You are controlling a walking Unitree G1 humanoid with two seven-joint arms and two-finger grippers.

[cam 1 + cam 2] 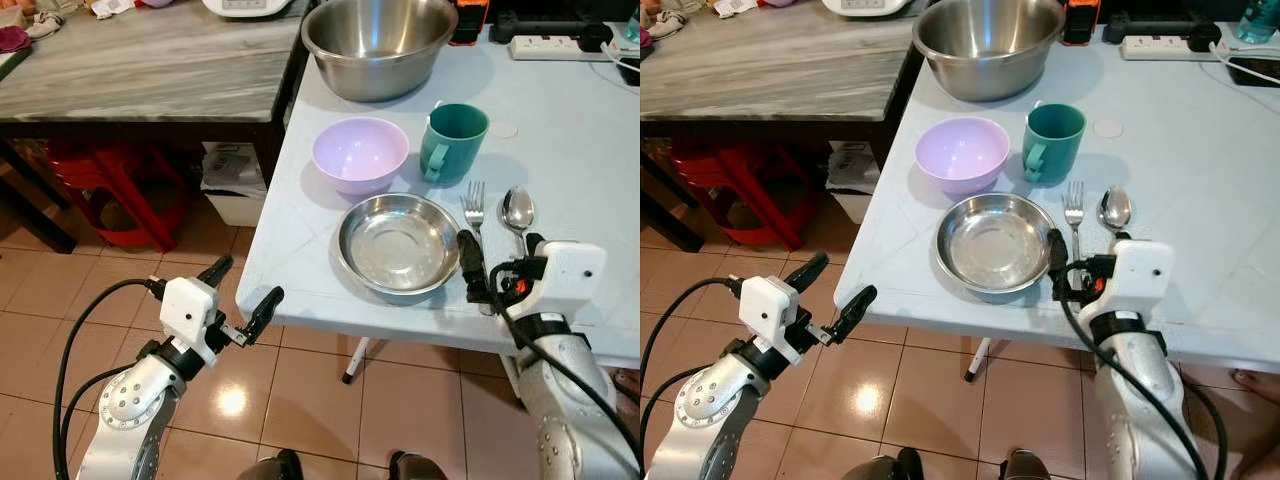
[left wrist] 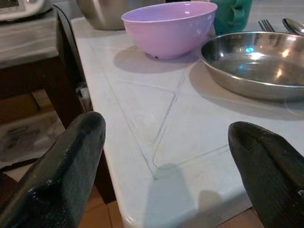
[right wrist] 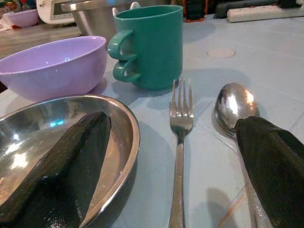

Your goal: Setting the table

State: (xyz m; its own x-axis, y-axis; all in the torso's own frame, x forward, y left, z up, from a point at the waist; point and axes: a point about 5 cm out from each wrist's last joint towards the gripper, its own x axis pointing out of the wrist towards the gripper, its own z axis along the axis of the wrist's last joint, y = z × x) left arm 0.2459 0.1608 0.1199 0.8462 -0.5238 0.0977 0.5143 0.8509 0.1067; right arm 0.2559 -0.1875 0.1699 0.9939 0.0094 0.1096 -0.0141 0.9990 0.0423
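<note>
Steel fork [image 1: 474,208] lies between the spread fingers of the right gripper [image 1: 497,262]; closing carelessly could knock the near shallow steel plate [image 1: 398,244] or metal spoon [image 1: 517,211].

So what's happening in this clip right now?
The robot stands at a light blue table with a place setting on it: a steel plate, a fork and spoon beside it, a purple bowl and a green mug behind. The right tool is open, with the fork's handle between its fingers, holding nothing. The left tool hangs open off the table's near corner.
</note>
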